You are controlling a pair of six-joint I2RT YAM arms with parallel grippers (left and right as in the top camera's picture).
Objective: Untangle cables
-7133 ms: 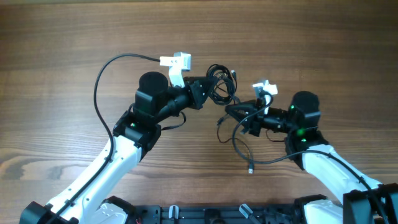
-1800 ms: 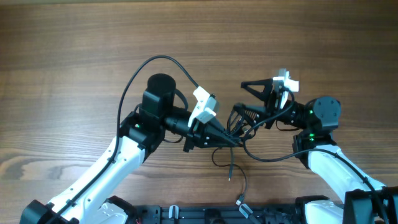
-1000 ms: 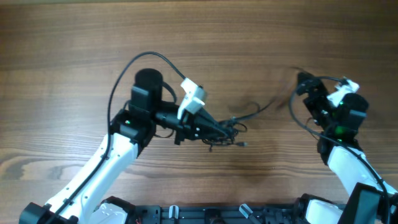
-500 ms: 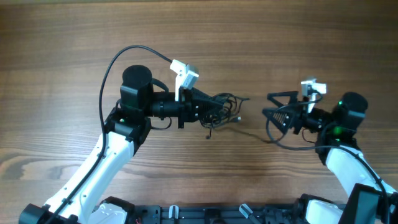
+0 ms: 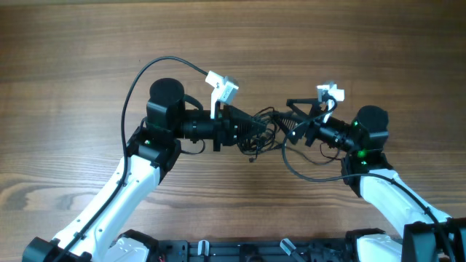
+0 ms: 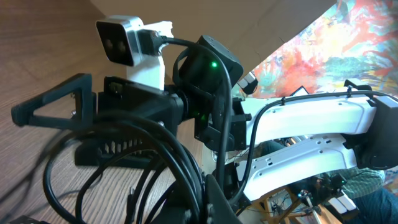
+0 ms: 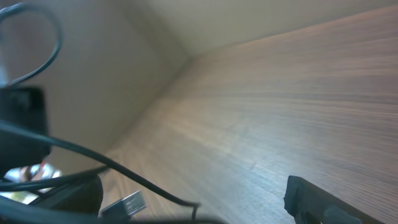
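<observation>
Since the cables (image 5: 266, 128) are bunched in a small knot just off the tip of the left pincer (image 5: 246, 129), the coming move is judged to turn on the short gap between that knot and the right pincer (image 5: 290, 118).

Nearest, in the left wrist view, several of the thin black cables are seen gathered into the clenched left pincer, so the bundle is grasped at that end. It is lifted clear of the tabletop (image 5: 87, 58).

Just beyond the grip, the knot is spread into loops toward the robot's right. Its long axis is laid roughly along the line joining the two pincers.

Farther on, the right pincer is pointed straight at the knot, its jaws spread wide and nothing gripped. One loop appears to reach in between those jaws, though contact cannot be confirmed. In the blurred right wrist view a small plug end (image 7: 127, 202) is made out on a loose length of cable.

The right arm is judged the free one, and the nearer to the loose loops. No container is seen.
</observation>
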